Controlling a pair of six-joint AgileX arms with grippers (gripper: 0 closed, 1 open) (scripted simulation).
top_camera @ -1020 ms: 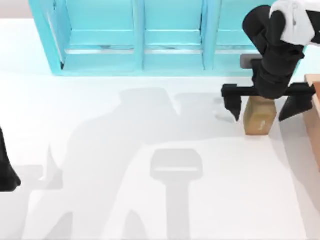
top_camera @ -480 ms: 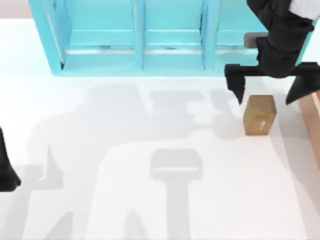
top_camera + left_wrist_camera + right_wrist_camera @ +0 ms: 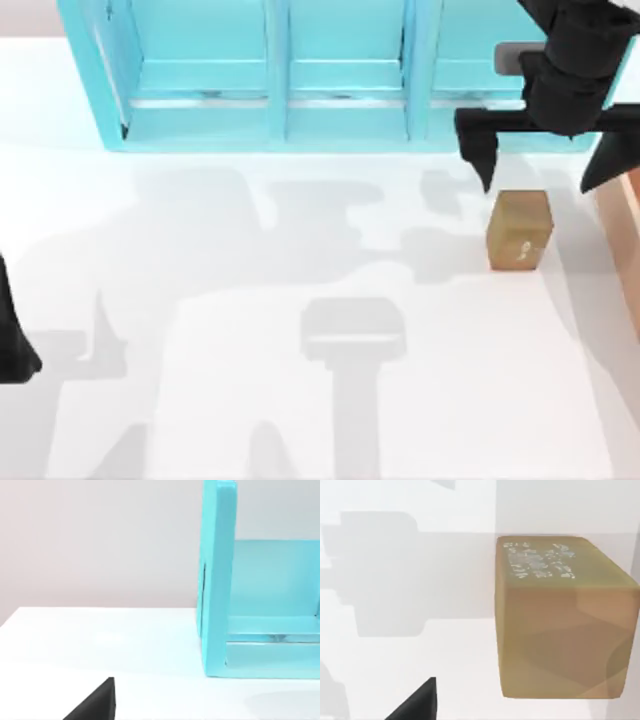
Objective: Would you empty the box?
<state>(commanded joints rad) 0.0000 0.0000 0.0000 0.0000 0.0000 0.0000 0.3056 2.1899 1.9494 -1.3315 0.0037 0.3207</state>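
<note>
Carton (image 3: 520, 229) on table (image 3: 300, 400), just left of box (image 3: 622, 215), before shelf unit (image 3: 280, 70).

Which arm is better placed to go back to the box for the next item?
Right, probably. The right end effector, open, hangs beside the box at the table's right edge, above the small brown carton. The left end effector is parked at the far left edge.

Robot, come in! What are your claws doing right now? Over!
Right claw open, above the carton on the table, by the box. Left claw parked at the left edge. Nothing in the way.
</note>
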